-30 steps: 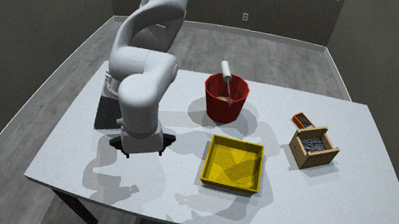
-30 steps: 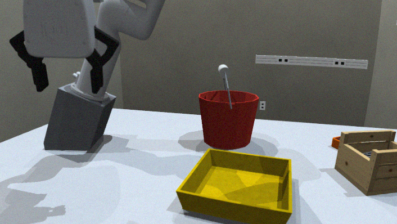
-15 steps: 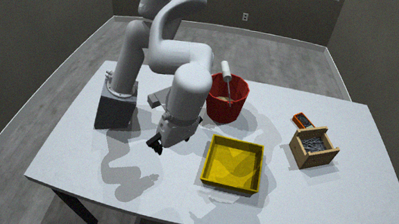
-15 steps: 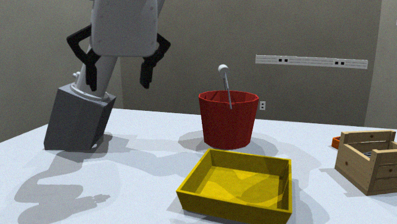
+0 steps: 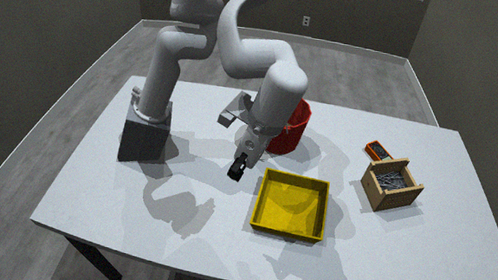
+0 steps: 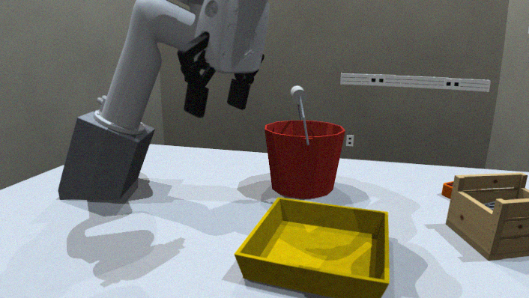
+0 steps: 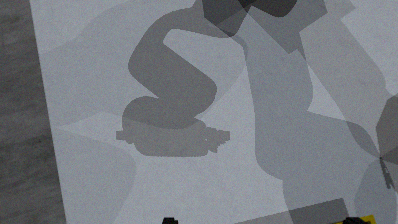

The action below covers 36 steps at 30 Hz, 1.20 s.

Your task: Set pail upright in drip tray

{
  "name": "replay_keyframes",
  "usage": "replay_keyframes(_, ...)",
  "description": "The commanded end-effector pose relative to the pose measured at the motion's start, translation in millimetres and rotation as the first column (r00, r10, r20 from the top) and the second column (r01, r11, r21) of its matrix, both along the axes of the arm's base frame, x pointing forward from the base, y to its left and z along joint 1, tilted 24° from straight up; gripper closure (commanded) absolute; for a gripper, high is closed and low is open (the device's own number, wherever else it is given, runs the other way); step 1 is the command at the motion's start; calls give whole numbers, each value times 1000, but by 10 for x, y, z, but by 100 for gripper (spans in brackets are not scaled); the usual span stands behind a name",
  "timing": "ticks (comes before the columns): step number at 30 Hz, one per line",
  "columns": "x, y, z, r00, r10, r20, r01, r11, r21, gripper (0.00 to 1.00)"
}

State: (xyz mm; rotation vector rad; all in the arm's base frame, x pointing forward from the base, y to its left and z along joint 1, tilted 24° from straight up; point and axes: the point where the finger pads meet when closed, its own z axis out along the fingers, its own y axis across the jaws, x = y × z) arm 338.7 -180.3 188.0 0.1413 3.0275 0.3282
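The red pail (image 6: 304,159) stands upright on the table behind the yellow drip tray (image 6: 318,245), its grey handle (image 6: 299,111) raised with a white grip on top. In the top view the arm hides part of the pail (image 5: 295,127), and the tray (image 5: 291,204) lies in front of it. My gripper (image 6: 216,98) is open and empty, high above the table to the left of the pail. It also shows in the top view (image 5: 243,164). The wrist view shows mostly bare table with shadows and a yellow tray corner (image 7: 365,219).
A wooden crate of nails (image 5: 392,183) sits at the right, with an orange meter (image 5: 378,150) behind it. The arm's dark base block (image 5: 144,136) stands at the left. The crate also shows in the exterior view (image 6: 491,213).
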Motion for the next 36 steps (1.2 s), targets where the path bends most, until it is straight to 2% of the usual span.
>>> replay_keyframes(1, 123, 268, 130, 987, 157, 36, -155, 987, -50, 0)
replay_keyframes(5, 156, 370, 169, 976, 215, 46, -211, 975, -67, 0)
replay_keyframes(6, 198, 521, 227, 953, 298, 58, -292, 952, -93, 0)
replay_keyframes(12, 258, 808, 332, 891, 448, 77, -434, 889, -143, 0)
replay_keyframes(20, 301, 1228, 482, 759, 644, 93, -616, 757, -218, 0)
replay_keyframes(22, 301, 1228, 482, 759, 644, 93, -616, 757, -218, 0)
replay_keyframes(23, 304, 1382, 535, 700, 708, 95, -673, 698, -246, 0)
replay_keyframes(27, 299, 1563, 598, 623, 776, 95, -732, 622, -279, 0)
replay_keyframes(36, 240, 2029, 758, 396, 915, 82, -842, 397, -365, 0)
